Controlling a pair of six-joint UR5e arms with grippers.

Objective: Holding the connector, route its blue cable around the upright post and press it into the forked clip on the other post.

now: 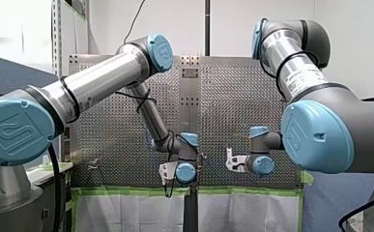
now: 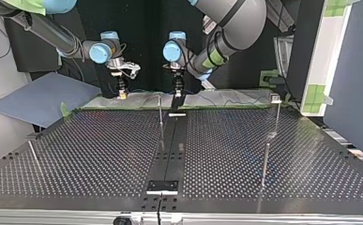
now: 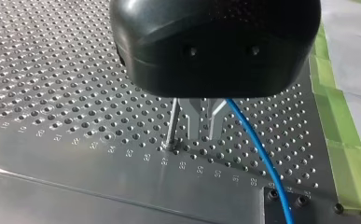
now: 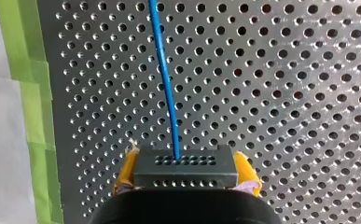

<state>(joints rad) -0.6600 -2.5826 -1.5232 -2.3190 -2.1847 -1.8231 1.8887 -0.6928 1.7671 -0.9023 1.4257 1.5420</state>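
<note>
Robotics lab: perforated metal table (image 2: 99,154); green tape (image 1: 126,191); my left arm (image 1: 102,79); my right arm (image 1: 295,72)

Front view: high, behind, facing perforated table (image 1: 233,96). Top view: opposite edge, high. Wrist views: close above table, sharing blue cable (image 3: 257,149).

1. Connector (image 4: 185,169): dark block with rows of holes, clamped between right gripper's (image 4: 187,161) yellow fingers (image 4: 127,170).
2. Blue cable (image 4: 165,79): leaves connector's face, runs straight ahead of those fingers.
3. Post (image 3: 171,125): thin, upright, just beside left gripper's (image 3: 201,136) metal fingers (image 3: 190,122).
4. Clip (image 2: 275,97): small, atop another post, well apart from all fingers.
</note>
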